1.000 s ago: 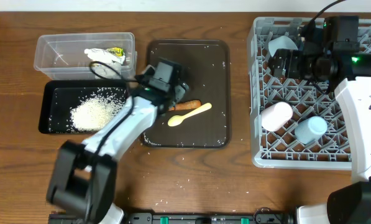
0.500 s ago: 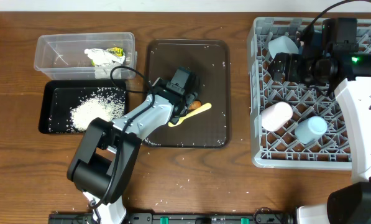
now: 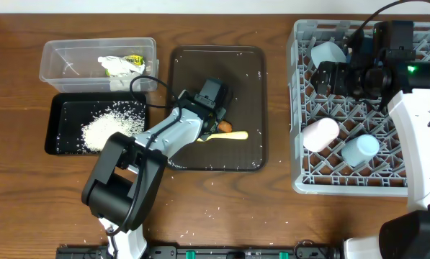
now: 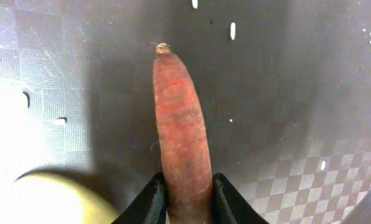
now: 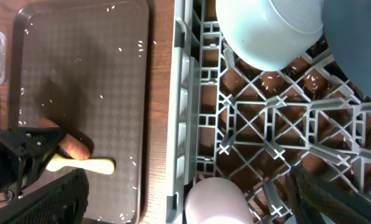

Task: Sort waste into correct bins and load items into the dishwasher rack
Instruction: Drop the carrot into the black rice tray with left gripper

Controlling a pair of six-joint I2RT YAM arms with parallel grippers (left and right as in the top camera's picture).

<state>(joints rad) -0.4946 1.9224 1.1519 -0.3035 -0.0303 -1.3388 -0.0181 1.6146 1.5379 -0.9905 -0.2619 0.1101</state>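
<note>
Fingers [image 4: 149, 200] of your left arm are closed on the small orange carrot-like stick [image 4: 182, 130], one black tip pressed to each side of its near end. Most of its length pokes out toward 12 o'clock in the left wrist view. Your right fingers [image 5: 45, 199] are spread wide and hold nothing, hovering over the large grey lattice dishwasher rack [image 3: 301, 180] at 3 o'clock on the table.

The stick lies just toward 6 o'clock of the middle of the dark brown serving tray [image 3: 247, 86]. The pale yellow plastic spoon [image 3: 233, 134] lies right against it.

Watch two things. You are holding the stick by one end, so I judge it may droop or swing as it comes up, and the smooth skin could slide out. The spoon is so close that a sloppy lift may drag or flip it.

From the stick, the shallow black rectangular tray [image 3: 56, 147] with white rice sits at 9 o'clock. The clear plastic rectangular tub [image 3: 63, 54] with crumpled paper sits at 10 o'clock.

Only the left wrist view shows the tips touching the stick; overhead, the wrist hides that contact. Only the overhead view shows both bins. The right wrist view shows the spoon handle lying beside the stick's thick end.
</note>
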